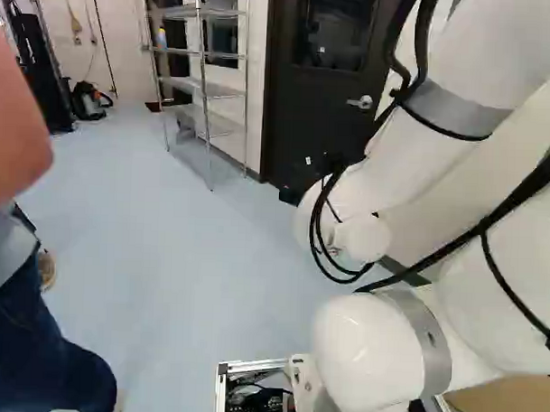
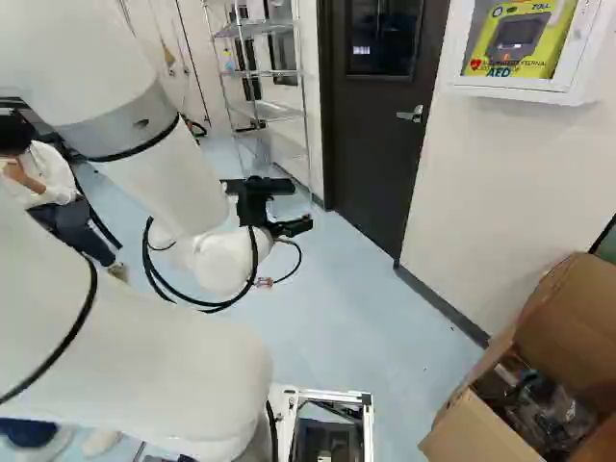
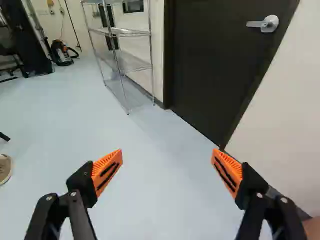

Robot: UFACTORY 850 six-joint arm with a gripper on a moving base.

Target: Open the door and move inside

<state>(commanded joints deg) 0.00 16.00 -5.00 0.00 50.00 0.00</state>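
Door (image 2: 375,144) is seen shut in its frame, ahead and to the right of the arm; a window (image 2: 383,34) is set in its upper part. Lever handle (image 2: 411,115) is mounted near the door's right edge in the right base view, lying level, untouched. Gripper (image 2: 300,205) is held short of the door, above the floor (image 3: 150,200); its jaws are spread wide, nothing pinched. In the wrist view, door and handle are framed ahead, off to one side. Wire shelf rack (image 3: 120,65) is placed just beside the door, on the side away from the handle. On the handle side, a white cabinet (image 2: 568,94) is fixed to the wall (image 2: 481,173); below, an open cardboard box (image 2: 481,433) is filled with clutter. A person (image 1: 35,351) is caught close by, at the left of the left base view.
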